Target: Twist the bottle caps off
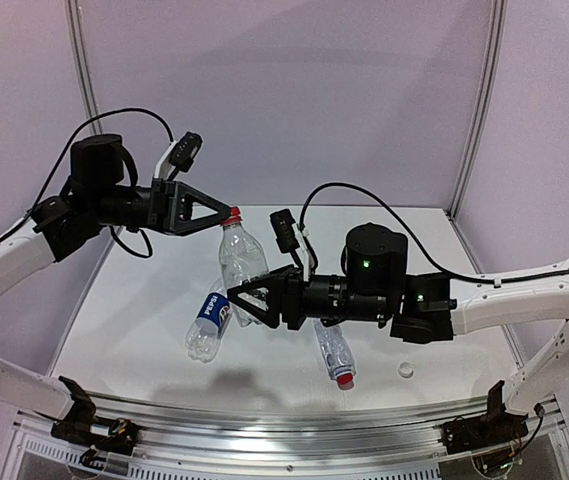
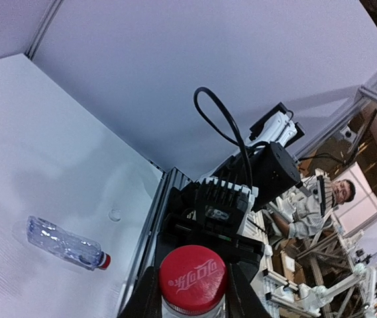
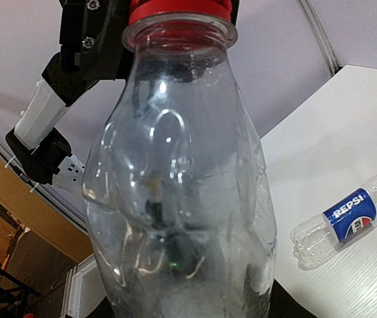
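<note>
A: Filling the right wrist view, what is that?

B: One clear bottle [image 3: 181, 185], unlabelled, held up off the table [image 1: 134, 300], nearly upright with its neck leaning a little toward the left arm.

A: Who has it?

B: The right gripper [image 1: 237, 303] is clamped on its lower body. The left gripper [image 1: 226, 216] meets it at the top from the side, its fingers [image 2: 143, 297] pressed on either side of the red cap [image 2: 193, 278], which sits on the neck.

A: And the others?

B: The Pepsi bottle [image 1: 209, 318] lies on its side on the table, just beside the held one. A ribbed bottle [image 1: 334, 350] lies under the right arm, with a second red cap [image 1: 344, 380] on it, pointing toward the near edge. A whitish cap [image 1: 405, 370] lies loose further right, apart from every bottle.
</note>
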`<state>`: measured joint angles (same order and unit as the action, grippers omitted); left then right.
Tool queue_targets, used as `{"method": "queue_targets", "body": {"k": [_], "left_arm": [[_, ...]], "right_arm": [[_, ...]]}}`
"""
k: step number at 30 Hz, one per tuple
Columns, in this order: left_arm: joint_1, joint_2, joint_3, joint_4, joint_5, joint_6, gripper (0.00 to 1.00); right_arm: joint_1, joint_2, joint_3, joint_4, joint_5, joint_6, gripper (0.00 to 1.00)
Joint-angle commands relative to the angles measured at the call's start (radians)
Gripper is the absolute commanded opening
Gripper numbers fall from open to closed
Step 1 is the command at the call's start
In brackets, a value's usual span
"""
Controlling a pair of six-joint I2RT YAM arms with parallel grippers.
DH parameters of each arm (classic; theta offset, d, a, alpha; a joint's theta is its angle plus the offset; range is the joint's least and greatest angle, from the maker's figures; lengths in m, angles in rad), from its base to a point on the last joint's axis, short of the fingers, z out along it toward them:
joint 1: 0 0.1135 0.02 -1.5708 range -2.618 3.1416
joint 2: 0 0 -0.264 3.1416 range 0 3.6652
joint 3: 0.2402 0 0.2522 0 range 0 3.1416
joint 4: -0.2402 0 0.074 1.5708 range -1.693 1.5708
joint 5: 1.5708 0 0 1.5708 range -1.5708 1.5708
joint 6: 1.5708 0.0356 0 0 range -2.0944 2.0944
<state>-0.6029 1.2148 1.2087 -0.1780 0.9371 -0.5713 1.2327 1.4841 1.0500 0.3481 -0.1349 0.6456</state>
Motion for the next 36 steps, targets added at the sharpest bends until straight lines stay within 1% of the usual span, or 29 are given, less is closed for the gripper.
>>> {"method": "queue_targets", "body": {"k": [1,3,4,5,6,7,8,9,10,11,13,14,16,17,18,21,23,24,25,26,28,30,31,32,36], "left_arm": [[-0.012,0.014,0.024,0.001,0.010,0.007,0.09],[-0.019,0.017,0.027,-0.014,-0.002,0.007,0.06],[-0.024,0.018,0.032,-0.035,-0.022,0.012,0.06],[-0.031,0.021,0.044,-0.083,-0.062,0.023,0.06],[-0.042,0.026,0.069,-0.151,-0.141,0.037,0.06],[-0.056,0.037,0.109,-0.248,-0.239,0.046,0.04],[-0.075,0.052,0.151,-0.342,-0.355,0.045,0.03],[-0.095,0.082,0.197,-0.418,-0.452,0.035,0.03],[-0.112,0.100,0.231,-0.477,-0.514,0.023,0.04],[-0.124,0.122,0.254,-0.496,-0.550,0.014,0.06],[-0.137,0.147,0.284,-0.510,-0.587,0.001,0.09],[-0.138,0.153,0.292,-0.509,-0.588,0.001,0.11],[-0.138,0.151,0.295,-0.503,-0.579,0.019,0.18],[-0.138,0.149,0.297,-0.504,-0.574,0.029,0.24],[-0.137,0.146,0.295,-0.501,-0.566,0.039,0.31],[-0.130,0.132,0.287,-0.475,-0.539,0.053,0.64],[-0.118,0.113,0.273,-0.452,-0.538,0.054,0.84],[-0.106,0.102,0.257,-0.437,-0.538,0.054,0.96],[-0.091,0.083,0.238,-0.418,-0.533,0.054,0.99],[-0.070,0.067,0.217,-0.398,-0.519,0.053,0.99],[-0.022,0.016,0.157,-0.343,-0.455,0.053,0.99],[0.029,-0.025,0.092,-0.247,-0.337,0.043,0.99],[0.055,-0.042,0.059,-0.193,-0.238,0.033,0.99],[0.075,-0.052,0.029,-0.149,-0.175,0.022,0.99],[0.101,-0.088,-0.024,-0.058,-0.038,0.018,0.98]], "right_arm": [[-0.011,0.023,0.041,-0.021,-0.017,-0.017,0.32],[-0.012,0.025,0.052,-0.038,0.000,-0.030,0.32],[-0.012,0.024,0.062,-0.062,0.031,-0.045,0.32],[-0.012,0.021,0.074,-0.107,0.105,-0.055,0.32],[-0.012,0.017,0.096,-0.205,0.272,-0.052,0.31],[-0.009,0.019,0.126,-0.308,0.362,-0.035,0.30],[-0.009,0.026,0.160,-0.427,0.541,-0.006,0.30],[-0.009,0.039,0.195,-0.522,0.625,0.010,0.30],[-0.008,0.051,0.219,-0.567,0.667,0.003,0.30],[-0.006,0.052,0.231,-0.577,0.684,-0.021,0.30],[-0.003,0.041,0.224,-0.549,0.698,-0.058,0.30],[-0.003,0.033,0.214,-0.528,0.699,-0.069,0.30],[-0.004,0.019,0.190,-0.482,0.689,-0.088,0.31],[-0.003,0.014,0.177,-0.458,0.677,-0.098,0.30],[-0.004,0.010,0.166,-0.437,0.659,-0.105,0.31],[-0.004,0.000,0.134,-0.383,0.594,-0.114,0.31],[-0.002,-0.003,0.118,-0.365,0.557,-0.109,0.31],[-0.001,-0.005,0.109,-0.358,0.542,-0.106,0.31],[-0.001,-0.010,0.100,-0.352,0.528,-0.101,0.31],[0.001,-0.015,0.090,-0.351,0.512,-0.100,0.31],[0.001,-0.027,0.063,-0.296,0.463,-0.103,0.31],[0.000,-0.040,0.029,-0.212,0.372,-0.120,0.31],[-0.001,-0.044,0.012,-0.143,0.299,-0.128,0.32],[-0.003,-0.046,-0.003,-0.093,0.242,-0.129,0.32],[-0.017,-0.023,-0.002,-0.009,0.085,-0.101,0.32]]}}
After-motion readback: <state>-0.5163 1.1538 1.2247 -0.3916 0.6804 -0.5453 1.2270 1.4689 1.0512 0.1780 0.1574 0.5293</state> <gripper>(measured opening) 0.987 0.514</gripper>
